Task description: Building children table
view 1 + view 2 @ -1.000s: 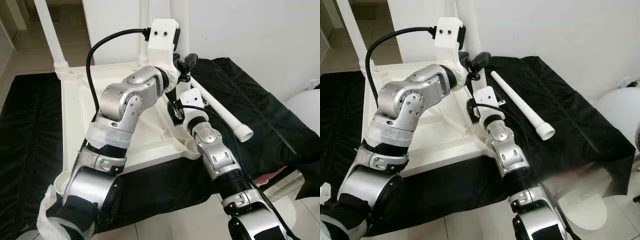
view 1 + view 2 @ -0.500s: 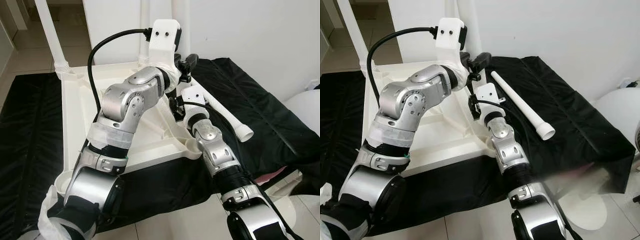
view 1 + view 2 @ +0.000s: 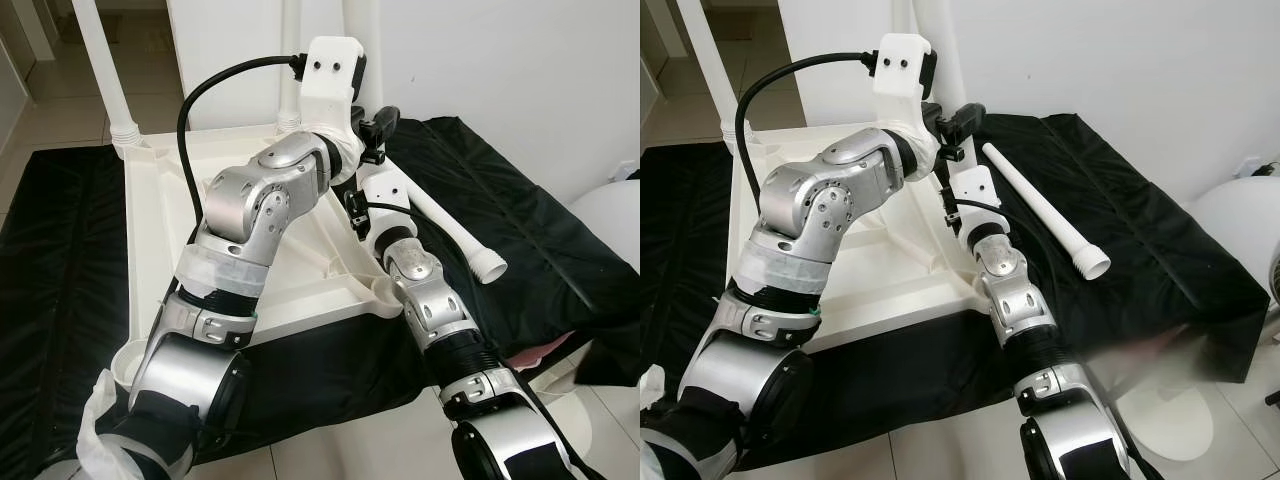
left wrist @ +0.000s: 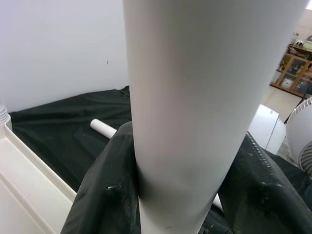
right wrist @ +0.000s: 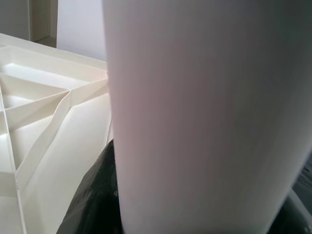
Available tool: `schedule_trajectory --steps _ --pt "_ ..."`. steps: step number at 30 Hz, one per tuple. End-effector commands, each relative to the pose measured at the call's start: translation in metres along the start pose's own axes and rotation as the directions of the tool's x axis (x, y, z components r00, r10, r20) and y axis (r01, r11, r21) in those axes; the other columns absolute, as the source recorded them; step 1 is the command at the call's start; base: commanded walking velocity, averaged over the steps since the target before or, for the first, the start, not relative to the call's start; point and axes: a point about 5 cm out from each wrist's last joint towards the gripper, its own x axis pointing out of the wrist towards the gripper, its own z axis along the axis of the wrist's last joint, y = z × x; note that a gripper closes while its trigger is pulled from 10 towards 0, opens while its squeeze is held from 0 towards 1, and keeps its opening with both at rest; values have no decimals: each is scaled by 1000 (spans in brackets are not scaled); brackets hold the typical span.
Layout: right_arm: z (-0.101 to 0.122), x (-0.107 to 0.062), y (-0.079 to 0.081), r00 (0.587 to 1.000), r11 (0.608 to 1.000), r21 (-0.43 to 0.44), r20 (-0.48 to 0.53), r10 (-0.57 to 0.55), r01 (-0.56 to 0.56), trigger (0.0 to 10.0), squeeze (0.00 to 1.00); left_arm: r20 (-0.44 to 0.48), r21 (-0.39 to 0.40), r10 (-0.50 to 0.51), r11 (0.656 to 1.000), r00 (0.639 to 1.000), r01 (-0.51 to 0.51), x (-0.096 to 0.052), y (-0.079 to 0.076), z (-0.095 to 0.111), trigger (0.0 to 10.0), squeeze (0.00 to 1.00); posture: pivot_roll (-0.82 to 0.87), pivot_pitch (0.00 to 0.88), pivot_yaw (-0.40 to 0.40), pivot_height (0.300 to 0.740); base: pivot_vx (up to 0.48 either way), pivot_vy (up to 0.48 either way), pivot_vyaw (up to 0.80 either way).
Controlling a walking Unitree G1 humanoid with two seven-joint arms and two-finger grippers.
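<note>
A white plastic table top (image 3: 160, 230) lies upside down on a black cloth (image 3: 540, 250). One white table leg (image 3: 362, 40) stands upright by its far right side, and both grippers are on it. My left gripper (image 3: 372, 125) reaches across and is shut on this leg (image 4: 180, 97), with a black finger on each side. Just below it, my right gripper (image 3: 355, 200) is also shut on the leg (image 5: 195, 122). A loose table leg (image 3: 1040, 205) lies on the cloth to the right.
Two more legs stand upright in the far corners, one at the left (image 3: 100, 60) and one at the back (image 3: 290, 60). The near right corner socket (image 3: 385, 295) is open. A white wall runs close behind. A round white appliance (image 3: 1240, 220) stands at the right on the tiled floor.
My right gripper has moved slightly up and farther away along the upright leg. The left arm has hardly moved.
</note>
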Motion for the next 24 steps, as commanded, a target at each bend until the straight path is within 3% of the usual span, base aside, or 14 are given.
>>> schedule_trajectory --steps 1,2,3,4,9,10,13,14,19,24 --pt "1 2 -2 1000 1000 6 5 -17 17 1569 0 22 38 -30 999 999 29 2 -8 8 10000 0 5 0 -42 740 0 0 0" --pt "1 2 -2 1000 1000 11 4 -21 21 10000 0 42 63 -50 997 998 47 2 -10 9 10000 0 1 4 -38 740 0 0 0" --pt "1 2 -2 1000 1000 11 4 -21 21 10000 0 42 63 -50 997 998 47 2 -10 9 10000 0 1 4 -38 740 0 0 0" --pt "2 3 -3 1000 1000 18 3 -26 26 10000 0 62 81 -84 994 995 79 1 -13 9 10000 1000 0 4 -37 740 0 0 0" --pt "2 3 -3 999 999 39 0 -33 33 10000 0 72 67 -102 993 992 97 0 -16 11 10000 1000 -1 3 -35 740 0 0 0" --pt "1 2 -3 999 998 50 -4 -36 36 10000 0 78 68 -101 993 992 96 0 -16 11 10000 475 -2 4 -31 740 0 0 0" --pt "1 2 -4 999 998 58 -6 -39 39 10000 0 82 68 -100 993 992 95 0 -16 12 10000 475 -2 4 -31 740 0 0 0" --pt "1 2 -4 999 997 58 -7 -40 41 10000 0 84 68 -103 993 991 97 0 -16 12 10000 0 -2 4 -31 740 0 0 0" --pt "-1 3 -11 996 985 148 -26 -81 84 10000 0 191 17 -199 980 961 200 -8 -22 24 10000 0 1 3 -27 740 0 0 0" --pt "0 4 -14 994 975 195 -29 -103 106 10000 0 220 13 -220 975 951 222 -11 -21 26 10000 0 0 5 -25 740 0 0 0"
